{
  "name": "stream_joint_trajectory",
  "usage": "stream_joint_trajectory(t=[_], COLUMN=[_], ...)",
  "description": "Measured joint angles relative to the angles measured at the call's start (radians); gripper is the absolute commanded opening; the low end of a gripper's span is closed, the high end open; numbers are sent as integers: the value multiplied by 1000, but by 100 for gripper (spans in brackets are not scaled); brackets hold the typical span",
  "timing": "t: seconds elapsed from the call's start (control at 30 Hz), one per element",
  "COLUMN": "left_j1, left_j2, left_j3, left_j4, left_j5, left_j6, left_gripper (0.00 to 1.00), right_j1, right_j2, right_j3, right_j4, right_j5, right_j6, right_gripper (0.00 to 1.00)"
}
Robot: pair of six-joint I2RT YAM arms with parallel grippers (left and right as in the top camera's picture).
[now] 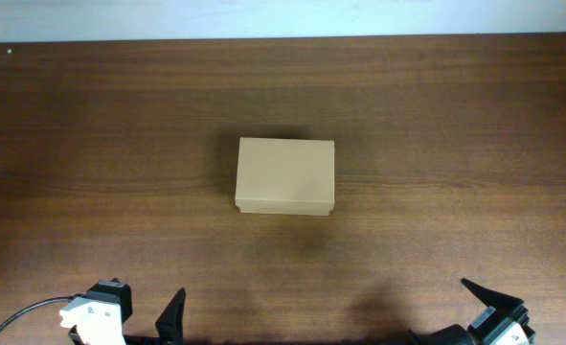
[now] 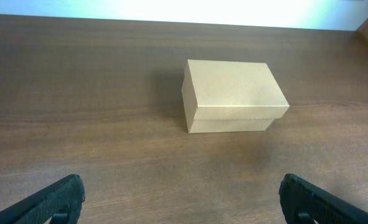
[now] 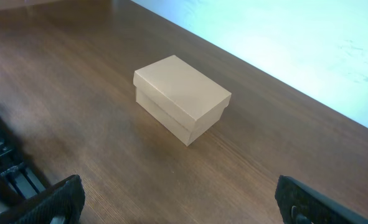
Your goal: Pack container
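Seen from above, the left gripper (image 1: 141, 314) sat at the table's near edge, at about 7 o'clock from the container (image 1: 285, 176). Its jaws were spread wide and held nothing. One dark finger (image 1: 172, 314) pointed toward 12 o'clock, and a grey cable (image 1: 19, 323) curved away from its white body toward 9 o'clock. In the left wrist view the two fingertips showed only in the bottom corners, far apart, with bare wood between them. The container lay well ahead of them at roughly 12 to 1 o'clock, untouched.

The container rested in the middle of the dark wooden table (image 1: 91, 144), well apart from both arms. It was a plain tan cardboard box, and in the overhead view its long sides ran from 9 to 3 o'clock. Its lid was down and flat, with the lid's edge overlapping the base as a shallow lip along the visible walls.

The right gripper (image 1: 460, 316) sat at about 5 o'clock from the container, also at the near edge. Its jaws were likewise wide apart and empty. In the right wrist view the container lay ahead at 12 o'clock, turned so that one corner pointed toward 5 o'clock. Some dark hardware (image 3: 3, 162) showed at the 8 o'clock edge of that view, and I could not tell what it was.
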Motion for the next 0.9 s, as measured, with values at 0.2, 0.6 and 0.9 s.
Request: stream_joint_trajectory(t=[0.2, 0.6, 0.9], left_j1=[0, 0, 0], left_j2=[0, 0, -3], left_j3=[0, 0, -31], left_j4=[-4, -13, 106], left_j5=[0, 0, -76], left_j6=[0, 0, 0], left_gripper=[100, 100, 100], right_j1=[0, 0, 0], right_j2=[0, 0, 0], right_j3=[-3, -3, -4], right_j4=[0, 0, 0], right_j5=[0, 0, 0], right_j6=[0, 0, 1], right_gripper=[99, 99, 99])
